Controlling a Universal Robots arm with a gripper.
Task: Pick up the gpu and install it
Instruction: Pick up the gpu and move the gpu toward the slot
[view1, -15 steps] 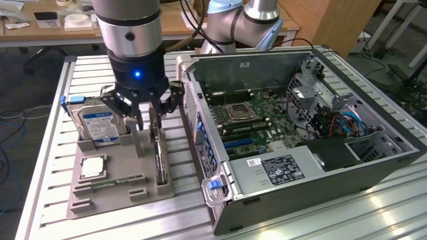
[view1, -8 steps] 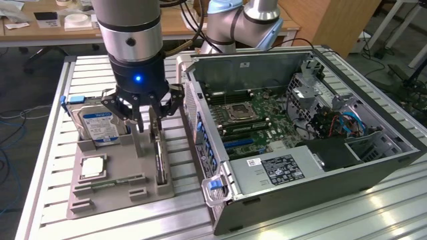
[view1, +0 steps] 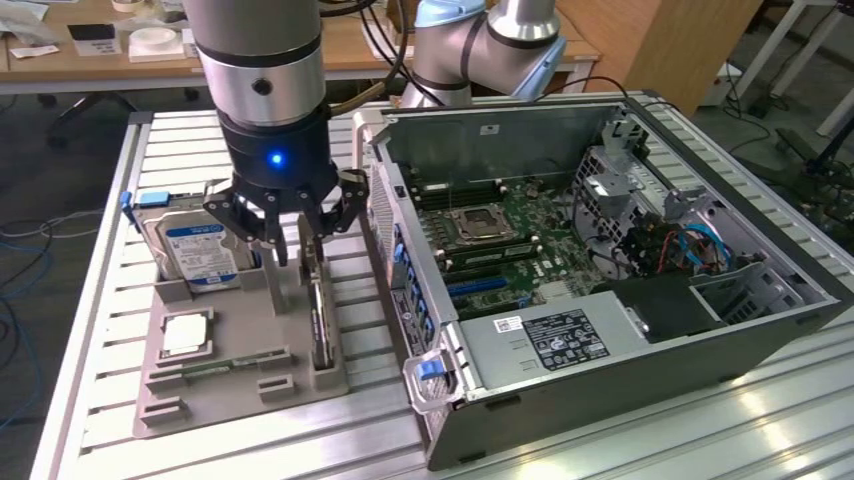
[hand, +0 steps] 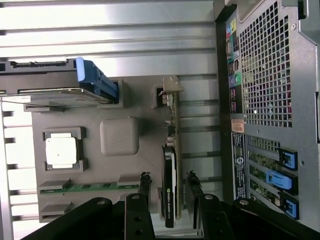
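Note:
The gpu (view1: 322, 322) stands on its edge in a slot of the grey holder tray (view1: 240, 400) on the exterior view's left. It is a thin dark card with a black cooler (hand: 170, 190) and a silver bracket (hand: 172, 89) at one end. My gripper (view1: 295, 250) hangs low over the card's end away from the bracket. In the wrist view the gripper (hand: 168, 187) is open, with one finger (hand: 145, 184) on each side of the card and a small gap on both sides. The open computer case (view1: 641, 330) lies beside the tray.
The tray (hand: 145, 130) also holds a hard drive with a blue-white label (view1: 200, 245), a square processor (view1: 184, 335) and a green memory stick (hand: 90, 187). The case's rear panel (hand: 270, 100) stands close to the card. A second arm (view1: 481, 40) stands behind the case.

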